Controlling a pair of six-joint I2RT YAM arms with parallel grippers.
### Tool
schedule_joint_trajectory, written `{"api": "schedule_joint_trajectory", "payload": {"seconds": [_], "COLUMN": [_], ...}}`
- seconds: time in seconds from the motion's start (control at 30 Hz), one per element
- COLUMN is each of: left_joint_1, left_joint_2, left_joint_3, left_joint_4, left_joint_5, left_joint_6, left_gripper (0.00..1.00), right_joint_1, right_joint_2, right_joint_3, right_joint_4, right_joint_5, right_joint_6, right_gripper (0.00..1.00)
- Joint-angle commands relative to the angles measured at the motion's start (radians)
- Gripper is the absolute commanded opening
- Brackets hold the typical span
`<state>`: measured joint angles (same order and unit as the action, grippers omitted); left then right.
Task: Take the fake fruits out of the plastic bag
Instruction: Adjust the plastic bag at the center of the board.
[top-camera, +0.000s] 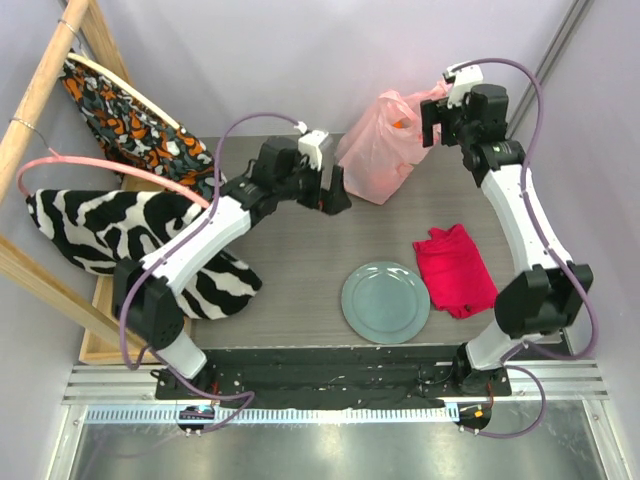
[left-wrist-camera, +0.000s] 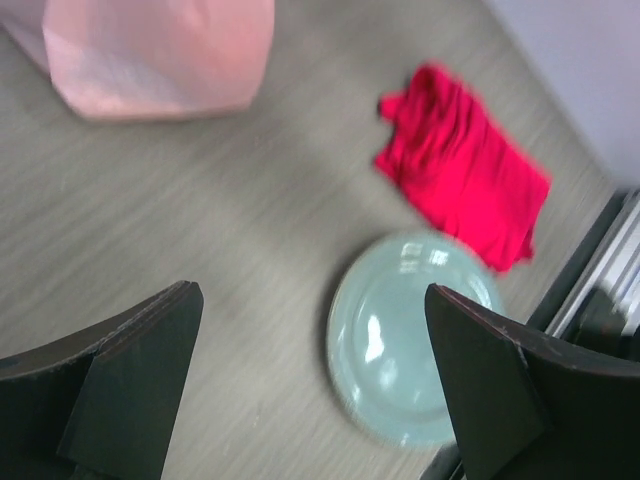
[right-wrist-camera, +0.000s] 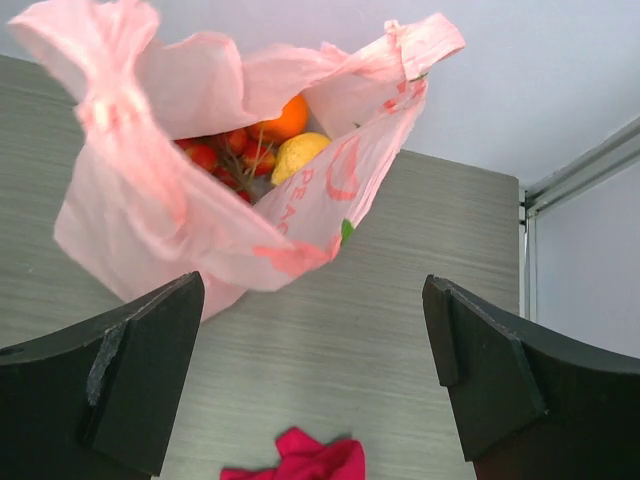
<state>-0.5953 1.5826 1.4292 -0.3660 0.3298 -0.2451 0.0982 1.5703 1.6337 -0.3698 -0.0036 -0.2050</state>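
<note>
The left gripper (left-wrist-camera: 310, 292) and right gripper (right-wrist-camera: 312, 283) were spread wide and empty, and one lemon (right-wrist-camera: 300, 155) was seen in one plastic bag (right-wrist-camera: 150, 200).

Both arms forward, left end effector (top-camera: 337, 192) and right end effector (top-camera: 431, 124) spread wide, empty.

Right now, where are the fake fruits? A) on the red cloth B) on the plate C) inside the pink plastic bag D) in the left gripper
C: the right wrist view shows the lemon and cherries lying inside the open plastic bag.
</note>
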Motion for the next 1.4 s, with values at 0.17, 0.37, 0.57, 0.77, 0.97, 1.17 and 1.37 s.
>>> {"api": "schedule_joint_trajectory", "payload": {"seconds": [0.17, 0.37, 0.57, 0.77, 0.97, 1.17, 1.37], "left_joint_1": [-0.033, -0.023, 0.052, 0.098, 0.135, 0.180, 0.187], "left_joint_2": [0.168, 0.076, -0.085, -0.233, -0.282, -0.328, -0.320], "left_joint_3": [0.198, 0.168, 0.086, 0.019, -0.018, -0.012, -0.007], "left_joint_4": [0.272, 0.191, 0.093, 0.038, 0.029, 0.032, 0.047], "left_joint_5": [0.167, 0.063, 0.043, -0.021, -0.034, -0.086, -0.104], "left_joint_6": [-0.371, -0.312, -0.217, -0.126, -0.152, -0.174, -0.220], "left_gripper": [0.98, 1.00, 1.00, 1.00, 1.00, 1.00, 1.00], "right_joint_1": [-0.029, 0.000, 0.093, 0.216, 0.288, 0.385, 0.405], "right_joint_2": [0.221, 0.375, 0.329, 0.237, 0.201, 0.189, 0.207], "right_joint_3": [0.291, 0.396, 0.319, 0.146, 0.060, 0.063, 0.161], "right_joint_4": [0.092, 0.046, 0.005, 0.008, 0.031, 0.068, 0.057], "right_joint_5": [-0.068, -0.300, -0.409, -0.397, -0.394, -0.369, -0.250], "right_joint_6": [0.088, 0.124, 0.138, 0.131, 0.162, 0.196, 0.162], "right_gripper": [1.00, 1.00, 1.00, 1.00, 1.00, 1.00, 0.97]}}
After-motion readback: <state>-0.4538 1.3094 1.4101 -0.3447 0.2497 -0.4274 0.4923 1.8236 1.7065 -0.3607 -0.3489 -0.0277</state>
